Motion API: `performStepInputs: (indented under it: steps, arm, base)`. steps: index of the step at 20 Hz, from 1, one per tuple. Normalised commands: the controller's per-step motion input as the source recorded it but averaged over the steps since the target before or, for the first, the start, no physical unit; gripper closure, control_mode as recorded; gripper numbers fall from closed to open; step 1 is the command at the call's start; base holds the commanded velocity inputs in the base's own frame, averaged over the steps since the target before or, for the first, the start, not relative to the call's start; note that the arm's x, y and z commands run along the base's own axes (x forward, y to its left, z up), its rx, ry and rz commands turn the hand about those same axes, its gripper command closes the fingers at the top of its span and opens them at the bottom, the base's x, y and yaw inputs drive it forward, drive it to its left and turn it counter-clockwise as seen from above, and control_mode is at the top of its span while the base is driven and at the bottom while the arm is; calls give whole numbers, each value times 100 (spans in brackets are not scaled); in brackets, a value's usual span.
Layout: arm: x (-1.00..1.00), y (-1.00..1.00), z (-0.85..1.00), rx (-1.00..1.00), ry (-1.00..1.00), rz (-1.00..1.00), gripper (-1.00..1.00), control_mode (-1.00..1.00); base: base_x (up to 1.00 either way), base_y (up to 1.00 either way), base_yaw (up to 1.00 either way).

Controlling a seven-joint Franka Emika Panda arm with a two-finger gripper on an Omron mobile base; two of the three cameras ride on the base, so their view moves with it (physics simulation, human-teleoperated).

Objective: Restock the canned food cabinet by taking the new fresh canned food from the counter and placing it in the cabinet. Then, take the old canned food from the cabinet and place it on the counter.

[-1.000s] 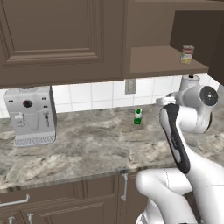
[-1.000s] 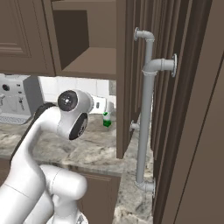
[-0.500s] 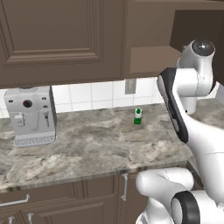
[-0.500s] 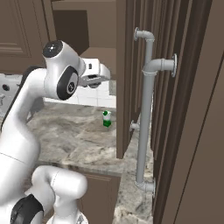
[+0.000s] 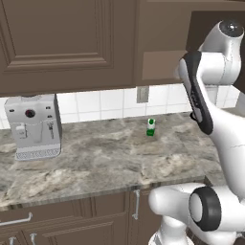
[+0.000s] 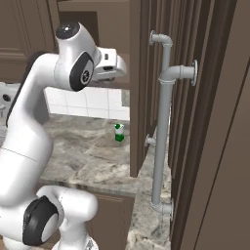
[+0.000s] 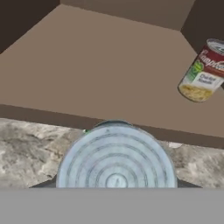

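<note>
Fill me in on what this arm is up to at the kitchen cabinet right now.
The arm has raised its gripper to the open cabinet, fingers shut on the new fresh canned food, whose ridged silver lid sits close before the hand camera. The can is at the shelf's front edge, not yet set down inside. The old canned food, with its red, cream and yellow label, stands on the shelf toward the right. Down on the counter are a small green-and-white bottle and a coffee machine.
</note>
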Motion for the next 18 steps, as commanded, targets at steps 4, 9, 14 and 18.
performStepInputs:
  steps: [4, 9, 14, 18]
  arm:
    - [39, -3, -3, 6, -4, 2, 100, -100]
    - [59, -5, -14, 1, -2, 0, 100, -100]
    - [76, 0, 0, 0, 2, 0, 100, -100]
    - [78, 0, 0, 0, 11, 0, 100, -100]
  base:
    - [0, 0, 0]
    - [0, 0, 0]
    - [0, 0, 0]
    - [0, 0, 0]
